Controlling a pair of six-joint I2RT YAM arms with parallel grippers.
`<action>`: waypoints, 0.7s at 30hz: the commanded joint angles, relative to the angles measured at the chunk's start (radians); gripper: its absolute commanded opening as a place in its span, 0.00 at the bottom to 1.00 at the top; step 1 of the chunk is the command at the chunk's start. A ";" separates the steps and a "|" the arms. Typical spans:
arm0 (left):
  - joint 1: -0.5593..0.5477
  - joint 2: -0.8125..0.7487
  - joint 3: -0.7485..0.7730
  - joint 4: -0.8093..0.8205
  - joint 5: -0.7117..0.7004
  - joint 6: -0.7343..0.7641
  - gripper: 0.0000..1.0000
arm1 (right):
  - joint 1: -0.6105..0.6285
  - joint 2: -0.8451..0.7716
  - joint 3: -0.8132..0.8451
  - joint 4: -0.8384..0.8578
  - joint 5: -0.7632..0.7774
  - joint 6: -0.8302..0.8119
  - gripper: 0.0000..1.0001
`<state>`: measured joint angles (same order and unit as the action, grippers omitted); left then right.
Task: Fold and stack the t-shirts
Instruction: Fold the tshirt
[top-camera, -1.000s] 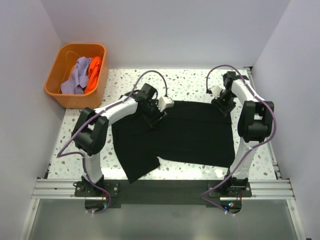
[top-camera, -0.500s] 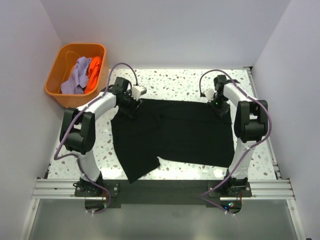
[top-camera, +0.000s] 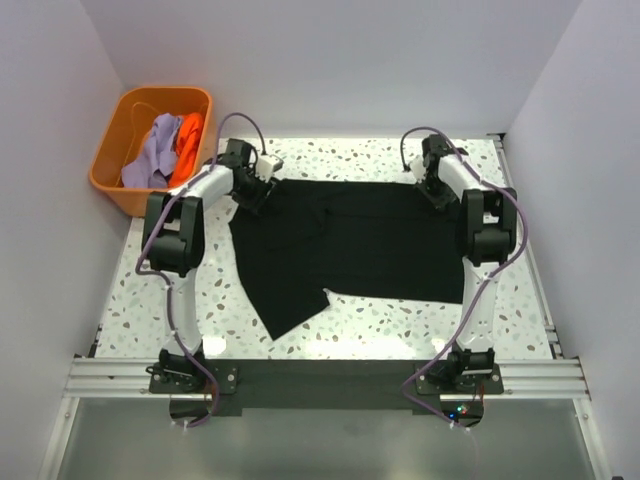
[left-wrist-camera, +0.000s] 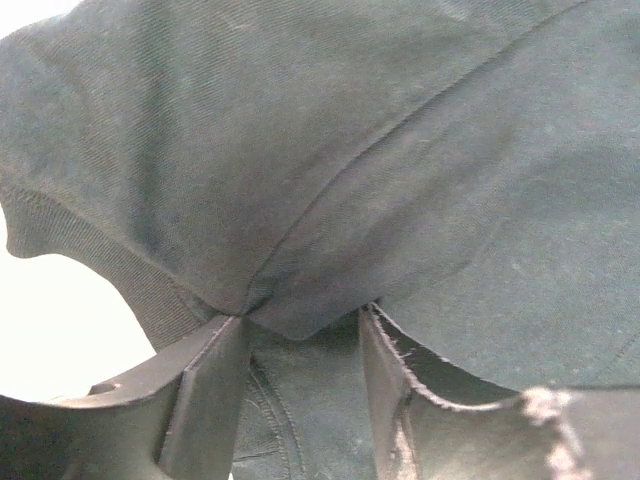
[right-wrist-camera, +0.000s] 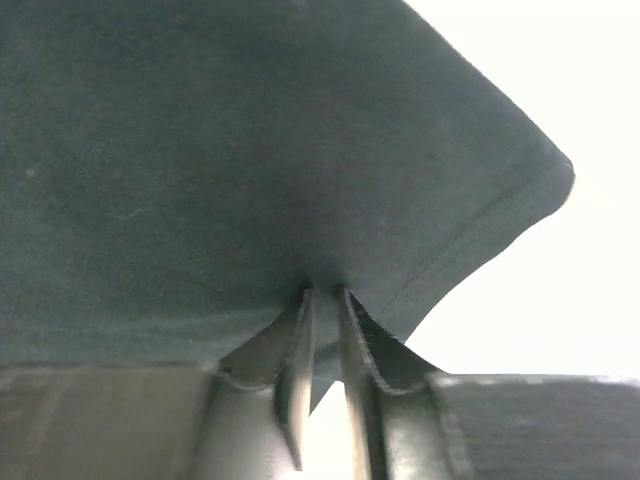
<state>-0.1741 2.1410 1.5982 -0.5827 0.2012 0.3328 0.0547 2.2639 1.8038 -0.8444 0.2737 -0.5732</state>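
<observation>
The large black t-shirt (top-camera: 360, 245) lies spread on the speckled table, one flap reaching toward the near left. My left gripper (top-camera: 262, 188) is at its far left corner. In the left wrist view that gripper (left-wrist-camera: 300, 325) has a thick fold of black cloth (left-wrist-camera: 330, 150) between its jaws, which stand partly apart. My right gripper (top-camera: 432, 190) is at the far right corner. In the right wrist view that gripper (right-wrist-camera: 325, 295) is pinched on the hem of the black shirt (right-wrist-camera: 200, 150). A lavender shirt (top-camera: 150, 155) and an orange shirt (top-camera: 188, 140) lie crumpled in the tub.
The rigid orange plastic tub (top-camera: 140, 192) stands at the far left, off the table's corner. White walls close in on three sides. Both arms reach far out along the table's sides. A metal rail (top-camera: 320, 378) runs along the near edge.
Both grippers have moved toward the far edge, the left one also outward, dragging the black shirt with them. The shirt now lies farther back and more stretched across its far edge.
</observation>
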 joint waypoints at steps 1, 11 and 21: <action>0.015 0.024 0.084 -0.028 0.036 0.017 0.53 | -0.004 0.034 0.109 0.068 -0.007 0.042 0.23; 0.016 -0.436 -0.142 -0.183 0.349 0.345 0.91 | -0.009 -0.418 -0.021 -0.226 -0.370 -0.158 0.93; 0.002 -0.710 -0.572 -0.374 0.455 0.653 0.88 | -0.052 -0.780 -0.697 -0.299 -0.351 -0.543 0.69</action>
<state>-0.1661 1.4490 1.1046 -0.8711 0.6029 0.8532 0.0162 1.4815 1.2453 -1.1301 -0.0990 -0.9493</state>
